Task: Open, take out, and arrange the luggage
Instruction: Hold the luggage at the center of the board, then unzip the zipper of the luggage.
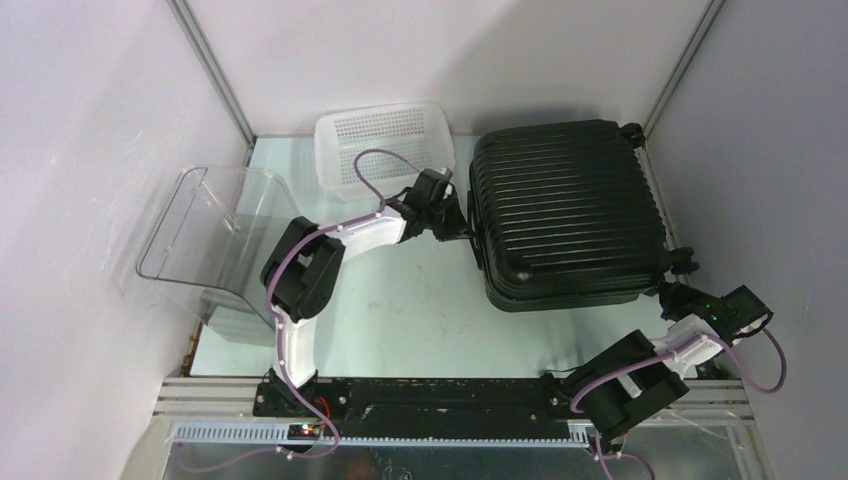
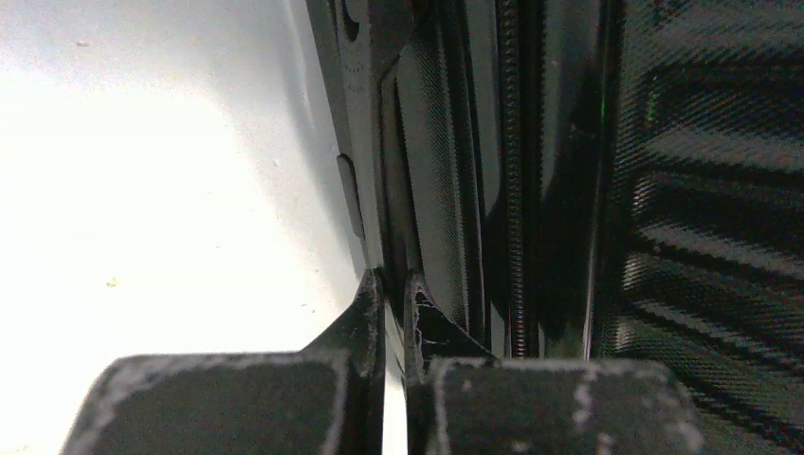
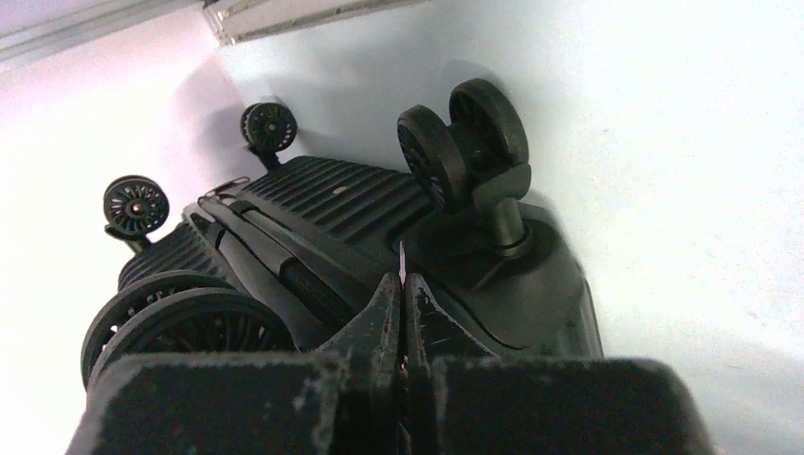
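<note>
Luggage [image 1: 570, 210] lies flat and closed at 1 o'clock on the table [image 1: 400, 300], its ribs running 9 to 3. Left gripper [image 1: 462, 232], fingers together, touches its 9 o'clock side, so the case lies at this gripper's 3. Right gripper [image 1: 670, 288], likewise closed, sits by the 4 o'clock wheel [image 1: 685, 260]. Whether either pinches anything cannot be told.

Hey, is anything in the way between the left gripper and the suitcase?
Nothing visible. The left gripper, shut, sits right at the luggage by its zipper; the white basket lies off to one side.
</note>
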Controlling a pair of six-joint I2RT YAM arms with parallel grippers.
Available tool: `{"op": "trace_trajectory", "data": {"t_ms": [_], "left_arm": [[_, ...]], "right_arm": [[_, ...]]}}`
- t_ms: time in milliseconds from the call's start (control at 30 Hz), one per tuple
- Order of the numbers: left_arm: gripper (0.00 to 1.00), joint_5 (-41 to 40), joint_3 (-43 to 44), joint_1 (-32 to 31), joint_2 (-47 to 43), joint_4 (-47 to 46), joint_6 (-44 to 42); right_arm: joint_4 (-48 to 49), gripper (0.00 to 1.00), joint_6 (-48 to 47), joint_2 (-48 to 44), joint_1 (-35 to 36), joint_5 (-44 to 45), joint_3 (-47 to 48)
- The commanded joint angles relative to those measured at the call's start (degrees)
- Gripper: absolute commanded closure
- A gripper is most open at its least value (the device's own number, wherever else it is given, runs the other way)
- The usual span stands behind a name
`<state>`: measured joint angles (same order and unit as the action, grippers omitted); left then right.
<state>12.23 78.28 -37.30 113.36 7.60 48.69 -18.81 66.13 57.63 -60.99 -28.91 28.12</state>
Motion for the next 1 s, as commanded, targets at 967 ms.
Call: {"op": "trace_trajectory", "data": {"t_ms": [967], "left_arm": [[1.00,-1.26,-4.77,8.48,-3.75,23.78,-24.41]], "right_arm": [[13.14,1.00,5.68,5.18,3.34,-18.07,-2.69]]}}
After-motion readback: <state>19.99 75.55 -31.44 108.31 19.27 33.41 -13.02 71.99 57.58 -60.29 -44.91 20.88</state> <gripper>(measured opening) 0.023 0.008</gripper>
